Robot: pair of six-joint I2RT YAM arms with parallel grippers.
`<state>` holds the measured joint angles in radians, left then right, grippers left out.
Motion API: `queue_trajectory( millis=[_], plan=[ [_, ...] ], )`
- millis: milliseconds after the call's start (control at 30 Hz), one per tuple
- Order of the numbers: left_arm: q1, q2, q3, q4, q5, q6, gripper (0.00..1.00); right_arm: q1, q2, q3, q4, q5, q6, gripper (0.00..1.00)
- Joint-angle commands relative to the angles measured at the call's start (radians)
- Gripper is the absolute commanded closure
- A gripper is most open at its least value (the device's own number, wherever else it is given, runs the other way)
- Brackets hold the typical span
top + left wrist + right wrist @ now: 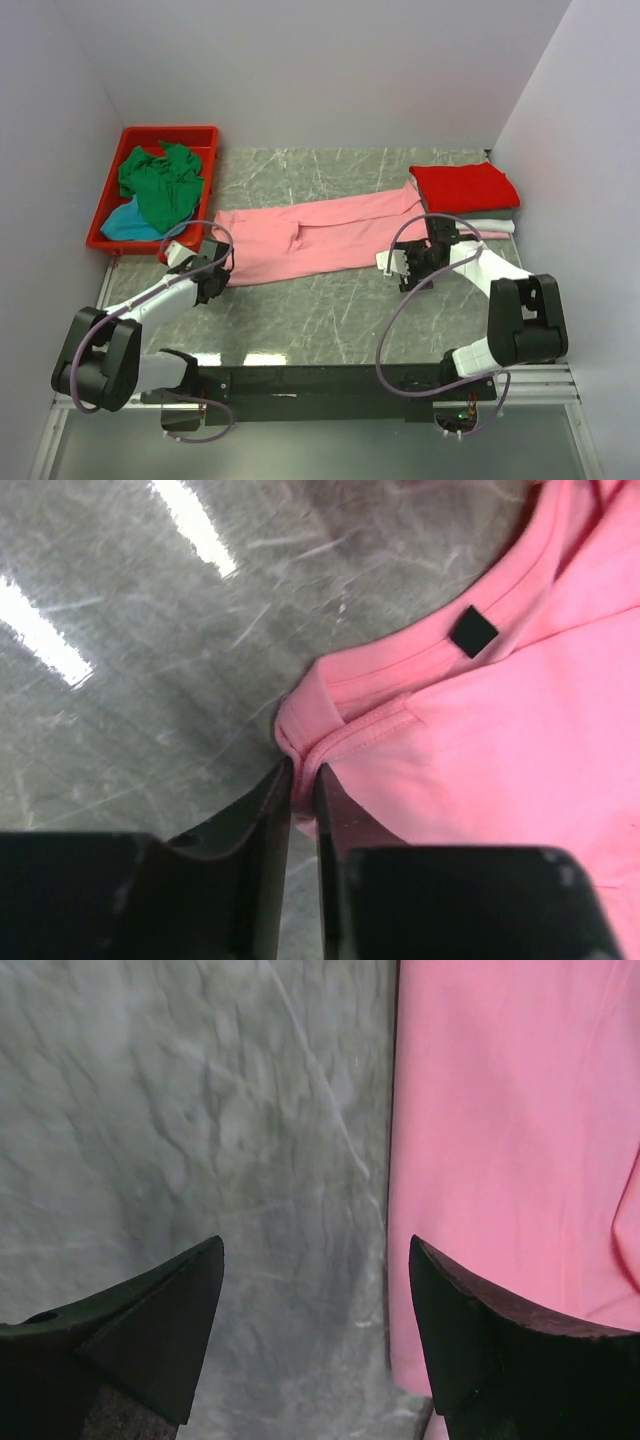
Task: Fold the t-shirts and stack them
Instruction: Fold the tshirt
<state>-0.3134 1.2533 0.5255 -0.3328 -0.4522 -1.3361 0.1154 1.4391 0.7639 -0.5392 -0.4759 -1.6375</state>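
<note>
Left claw [303,776] pinches the collar [400,675] of our limp pink shirt [520,770]; right claw [315,1250], open, straddles its edge, where we'd grip.

Salmon pink t-shirt [320,240]: folded into a long narrow band, flat across mid surface [330,310]. Collar end at left, dark neck label [473,630] face up, collar rim pinched in left claw [303,772]. Red t-shirt [465,187]: folded, far right, stacked on a pale t-shirt [492,224]. Green t-shirt [160,185] and teal t-shirt [125,225]: crumpled in bin [170,130] far left, green on top.
</note>
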Motion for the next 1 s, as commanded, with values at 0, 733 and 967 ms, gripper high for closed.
queue_trajectory(
  millis=[0, 733, 967],
  plan=[
    [0.016, -0.025, -0.01, 0.064, 0.001, 0.061, 0.8, -0.042, 0.043, 0.031, 0.067, 0.072, -0.097, 0.2],
    [0.023, -0.12, -0.009, 0.069, 0.093, 0.166, 0.94, -0.075, 0.195, 0.138, 0.007, 0.155, -0.088, 1.0],
    [0.025, -0.169, -0.021, 0.031, 0.144, 0.189, 0.96, -0.089, -0.028, 0.042, -0.258, 0.161, -0.134, 1.0]
  ],
)
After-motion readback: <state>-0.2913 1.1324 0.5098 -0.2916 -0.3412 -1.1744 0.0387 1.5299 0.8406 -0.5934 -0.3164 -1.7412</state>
